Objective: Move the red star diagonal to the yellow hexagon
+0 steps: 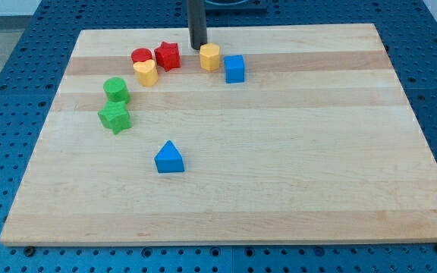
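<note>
The red star [168, 55] lies near the board's top, left of centre. The yellow hexagon [209, 57] stands to its right with a gap between them. My tip [198, 48] is at the end of the dark rod, just above and between the two, close to the hexagon's upper left edge. A red cylinder [141, 56] touches the star's left side. A yellow heart-like block [146, 73] sits just below the cylinder.
A blue cube [234, 68] stands right of the hexagon. A green cylinder [116, 89] and a green star [114, 117] are at the left. A blue triangle [169, 158] lies nearer the middle. The wooden board [317, 152] rests on a blue perforated table.
</note>
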